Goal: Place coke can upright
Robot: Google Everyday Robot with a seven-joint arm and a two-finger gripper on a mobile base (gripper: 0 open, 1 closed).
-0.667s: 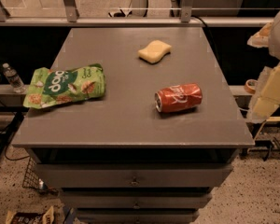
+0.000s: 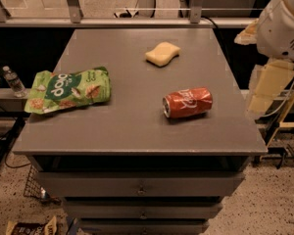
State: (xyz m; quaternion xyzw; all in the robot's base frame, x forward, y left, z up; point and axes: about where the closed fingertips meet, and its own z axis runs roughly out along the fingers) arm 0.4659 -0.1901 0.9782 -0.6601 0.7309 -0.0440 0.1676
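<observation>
Camera view, listed near to far:

1. The drawers [image 2: 139,185] under the counter [image 2: 137,136] are nearest. They are seen closed.
2. The coke can [image 2: 187,102] is found on the counter, right of centre and toward the front edge. It is lying on its side, with the long axis running roughly left to right and the silver end turned to the left. It is touched by nothing.
3. The green snack bag [image 2: 68,89] is laid flat near the left edge, well apart from the coke can.
4. The tool [image 2: 267,87] is held off the right edge of the counter, beyond the coke can and apart from it. It hangs below the white arm housing [image 2: 284,21]. Nothing is seen to be carried by it. It is open.
5. The yellow sponge [image 2: 162,53] is placed farther back, near the middle of the counter.
6. Task status: no part of the task is judged to be done. The coke can is not yet grasped and not yet upright.
7. Remaining work, as judged: the tool is to be brought over the counter, the coke can is to be gripped across its body, turned onto its base, set down and released.
</observation>
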